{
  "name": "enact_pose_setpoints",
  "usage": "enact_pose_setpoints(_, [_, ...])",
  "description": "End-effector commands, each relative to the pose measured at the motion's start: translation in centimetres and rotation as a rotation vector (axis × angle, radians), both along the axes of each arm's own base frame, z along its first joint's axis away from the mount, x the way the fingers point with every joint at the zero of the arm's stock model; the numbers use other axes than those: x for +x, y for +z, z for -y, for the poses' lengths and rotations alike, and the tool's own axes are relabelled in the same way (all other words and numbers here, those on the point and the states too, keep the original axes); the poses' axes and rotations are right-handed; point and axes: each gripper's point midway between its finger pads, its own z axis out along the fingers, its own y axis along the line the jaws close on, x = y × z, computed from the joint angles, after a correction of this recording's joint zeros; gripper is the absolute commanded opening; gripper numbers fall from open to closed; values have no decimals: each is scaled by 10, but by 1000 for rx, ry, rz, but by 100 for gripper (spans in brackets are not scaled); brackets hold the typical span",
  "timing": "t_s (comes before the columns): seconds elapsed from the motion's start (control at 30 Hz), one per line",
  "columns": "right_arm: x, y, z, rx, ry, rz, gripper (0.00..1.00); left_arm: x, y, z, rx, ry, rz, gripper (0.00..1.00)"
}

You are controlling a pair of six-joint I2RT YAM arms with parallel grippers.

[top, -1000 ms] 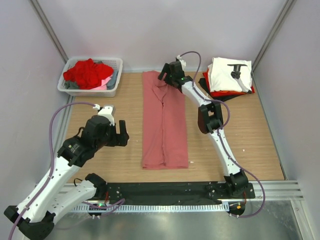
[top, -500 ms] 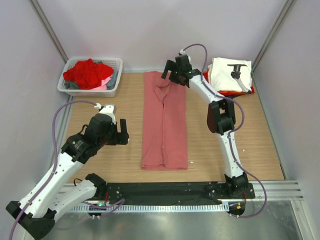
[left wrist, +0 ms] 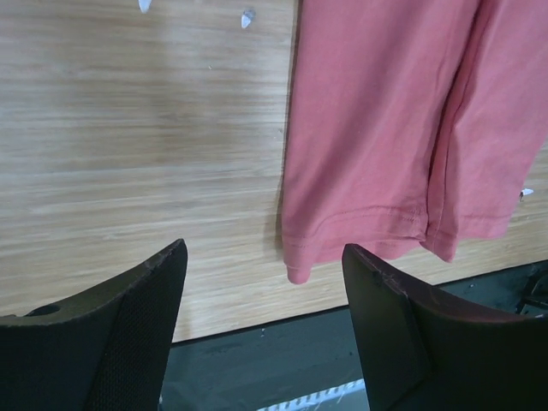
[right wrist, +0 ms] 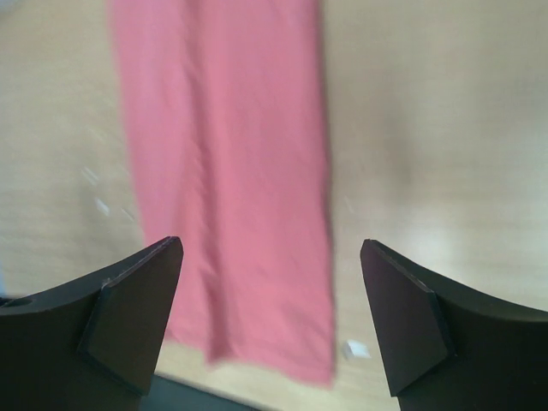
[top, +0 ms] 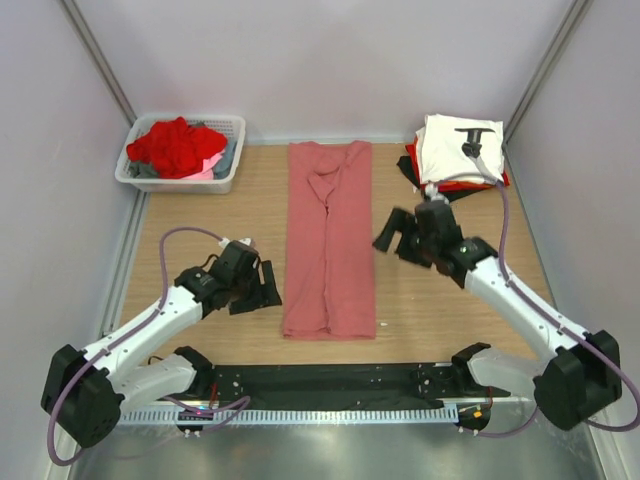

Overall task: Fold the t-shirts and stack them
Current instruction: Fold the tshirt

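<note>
Though folded, salmon tee (top: 330,240) runs near-to-far (hem near).

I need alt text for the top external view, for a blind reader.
A salmon-pink cloth t-shirt, folded into a long narrow strip, lies flat on the wooden table between the left end effector and the right end effector, both open and empty. A white plastic basket of crumpled clothes stands back left; a stack of folded t-shirts lies back right.

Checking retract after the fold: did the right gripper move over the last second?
Yes. The right gripper came back from the far end of the pink t-shirt to beside its middle, open and off the cloth.
</note>
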Motion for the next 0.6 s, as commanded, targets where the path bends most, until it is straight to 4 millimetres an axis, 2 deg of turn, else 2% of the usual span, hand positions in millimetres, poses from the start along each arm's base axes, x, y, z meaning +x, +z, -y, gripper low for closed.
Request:
enact_pose_setpoints(0.0, [-83,-83,4,32,12,-262,90,1,-2,15,-100,49,5,73])
enact_pose_setpoints(0.07, [-105,-93,1,64,21,-281,85,-3,-9,16,-124,67,-6,72])
enact_pose_setpoints(0.1, [-125,-103,-5,78,38,-304,82,-10,-21,15,-126,64,-25,72])
enact_pose_setpoints(0.23, [-155,-127,-12,70,61,-356,73,-22,-42,18,-146,73,-75,71])
enact_pose_setpoints(0.37, [-165,-148,-21,82,82,-392,60,-32,-55,24,-135,57,-103,70])
enact_pose_setpoints(0.57, [-173,-166,-30,73,98,-428,52,-45,-67,26,-114,53,-129,68])
